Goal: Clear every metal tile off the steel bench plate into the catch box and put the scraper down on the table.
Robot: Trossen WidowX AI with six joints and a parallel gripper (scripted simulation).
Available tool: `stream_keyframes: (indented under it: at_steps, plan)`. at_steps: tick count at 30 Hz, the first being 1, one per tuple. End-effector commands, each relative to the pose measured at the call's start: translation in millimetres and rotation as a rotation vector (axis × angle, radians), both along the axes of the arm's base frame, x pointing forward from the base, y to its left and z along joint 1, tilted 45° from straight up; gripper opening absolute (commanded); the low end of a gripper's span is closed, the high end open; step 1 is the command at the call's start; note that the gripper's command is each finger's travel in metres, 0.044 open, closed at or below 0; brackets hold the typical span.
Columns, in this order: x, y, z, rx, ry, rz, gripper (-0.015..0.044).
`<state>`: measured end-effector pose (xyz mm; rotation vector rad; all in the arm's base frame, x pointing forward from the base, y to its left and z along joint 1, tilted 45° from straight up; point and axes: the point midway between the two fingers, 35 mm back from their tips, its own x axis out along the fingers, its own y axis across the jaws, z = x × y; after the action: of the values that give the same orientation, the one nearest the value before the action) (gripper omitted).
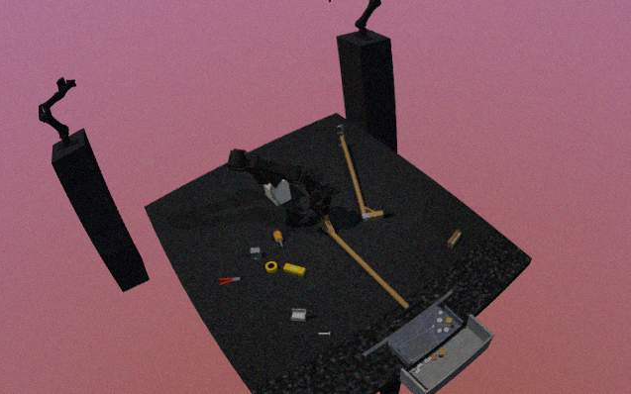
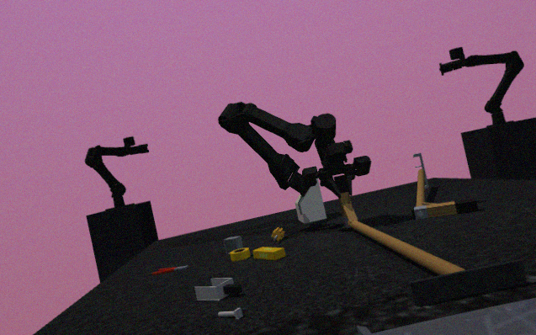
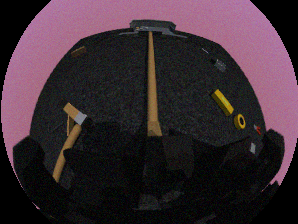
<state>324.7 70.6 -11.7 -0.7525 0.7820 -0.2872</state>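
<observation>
The gripper (image 2: 344, 189) is clamped on the wooden grip of the long scraper (image 1: 368, 267) (image 2: 408, 248) (image 3: 152, 85), whose handle slants across the dark table (image 1: 203, 198) (image 2: 109, 303) (image 3: 110, 65). Its wide dark blade (image 2: 471, 283) stands at the near side of the steel bench plate (image 1: 413, 342) (image 2: 492, 320). A cluster of pale metal tiles and an orange one lies on the plate, toward one end. More pale and orange tiles lie in the grey catch box (image 1: 461, 363), which sits along the plate's far side. A second wooden-handled tool (image 1: 353, 175) (image 2: 421, 189) (image 3: 66, 152) lies apart from the scraper. On the scraper's other side are a yellow tape roll (image 1: 271, 267) (image 2: 240, 254) (image 3: 236, 121) and, just beside it, a yellow block (image 1: 294, 269) (image 2: 269, 253) (image 3: 222, 102); red-handled pliers (image 1: 229, 280) (image 2: 168, 270) (image 3: 257, 129) rest farther out.
</observation>
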Motion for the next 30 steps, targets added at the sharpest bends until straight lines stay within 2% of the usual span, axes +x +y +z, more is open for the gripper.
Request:
stream_keyframes:
  at_steps: [1,30]
  plan:
    - [1,5,-2,0.003,-0.003,0.004,0.0]
    - [43,15,-3,0.006,0.001,0.011,0.0]
